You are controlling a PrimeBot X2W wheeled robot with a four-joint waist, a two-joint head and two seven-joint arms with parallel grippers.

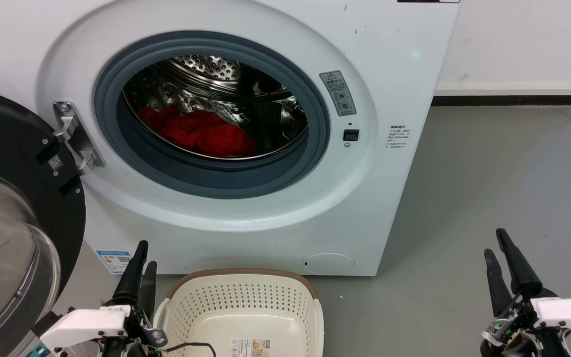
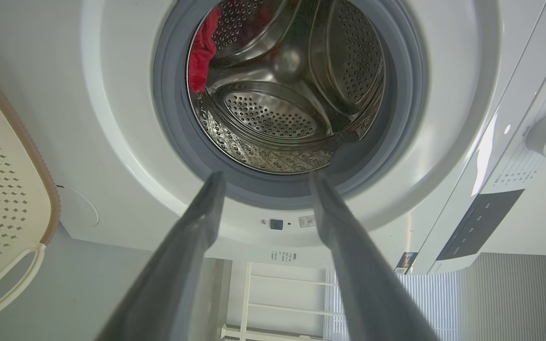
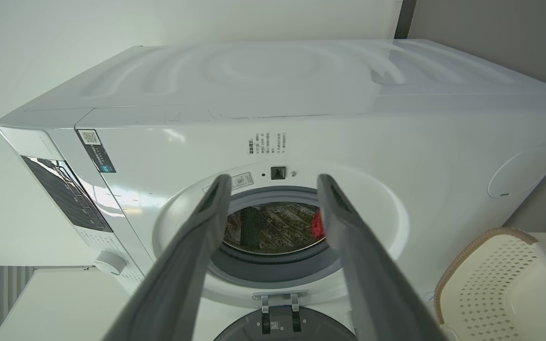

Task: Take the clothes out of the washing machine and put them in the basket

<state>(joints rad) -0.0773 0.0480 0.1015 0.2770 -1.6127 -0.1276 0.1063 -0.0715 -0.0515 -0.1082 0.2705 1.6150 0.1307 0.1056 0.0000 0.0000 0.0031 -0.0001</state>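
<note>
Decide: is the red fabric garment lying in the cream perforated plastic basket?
No; the red fabric garment lies inside the perforated steel drum.

The floor is smooth and grey, under a soft, even light without hard shadows. Behind it stands a plain white wall. At its foot runs a white skirting board with 1 dark strip under it. In the left wrist view there is a white rack made of thin bars. Beside it is a pale ribbed panel; I cannot tell if these are window blinds.
</note>
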